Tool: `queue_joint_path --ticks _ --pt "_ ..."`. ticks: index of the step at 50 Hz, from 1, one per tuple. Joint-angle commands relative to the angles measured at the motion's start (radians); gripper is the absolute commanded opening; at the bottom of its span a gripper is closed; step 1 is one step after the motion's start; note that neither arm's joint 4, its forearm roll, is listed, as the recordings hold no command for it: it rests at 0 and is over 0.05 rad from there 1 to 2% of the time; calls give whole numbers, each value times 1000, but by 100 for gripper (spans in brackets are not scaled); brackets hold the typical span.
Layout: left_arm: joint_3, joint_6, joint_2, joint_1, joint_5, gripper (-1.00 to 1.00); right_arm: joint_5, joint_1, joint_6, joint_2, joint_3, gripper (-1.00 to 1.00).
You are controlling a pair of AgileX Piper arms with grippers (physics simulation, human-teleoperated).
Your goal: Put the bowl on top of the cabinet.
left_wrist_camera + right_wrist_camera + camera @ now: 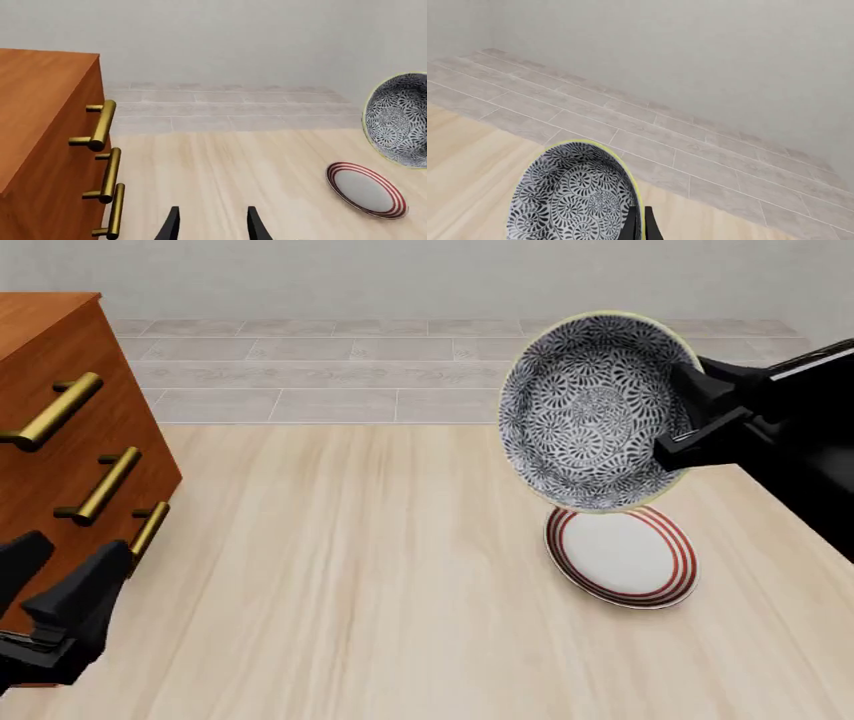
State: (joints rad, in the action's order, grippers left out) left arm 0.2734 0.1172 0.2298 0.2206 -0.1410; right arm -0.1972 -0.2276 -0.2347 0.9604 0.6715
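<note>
The blue-and-white floral bowl hangs in the air above the table at the right, tipped on its side with its mouth facing the camera. My right gripper is shut on its rim; the wrist view shows the bowl with the thin fingers pinching the rim. The reddish-brown cabinet with brass bar handles stands at the left edge, also seen as the cabinet in the left wrist view. My left gripper hovers low in front of the cabinet, open and empty, fingers apart.
A flat white plate with red rings lies on the wooden table directly below the held bowl; the left wrist view shows the plate too. Grey tiled floor lies beyond the table's far edge.
</note>
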Motion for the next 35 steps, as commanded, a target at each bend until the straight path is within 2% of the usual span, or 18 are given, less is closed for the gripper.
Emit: queue_joint_path --ticks 1,4,6,8,13,14,18,23,25,30,35 --pt "140 45 96 84 -67 100 8 -24 7 -10 19 -100" --pt "169 46 119 119 -74 100 9 -30 11 -10 22 -100" --pt "195 107 146 159 -84 100 11 -36 17 -11 25 -100" --pt "226 134 179 189 -104 100 15 -43 23 -13 28 -100" --pt "277 108 194 228 -106 100 21 -52 24 -15 37 -100" --pt "294 131 212 238 -107 100 24 -55 26 -14 42 -100" --pt "313 129 234 259 -108 100 24 -59 27 -11 48 -100" --pt "326 176 309 319 -89 100 17 -68 32 0 53 -100" --pt "330 169 309 321 -88 100 15 -69 34 2 52 -100" --pt "354 209 386 349 -63 100 17 -83 37 2 54 -100" --pt "370 205 445 373 -38 100 19 -88 42 2 58 -100"
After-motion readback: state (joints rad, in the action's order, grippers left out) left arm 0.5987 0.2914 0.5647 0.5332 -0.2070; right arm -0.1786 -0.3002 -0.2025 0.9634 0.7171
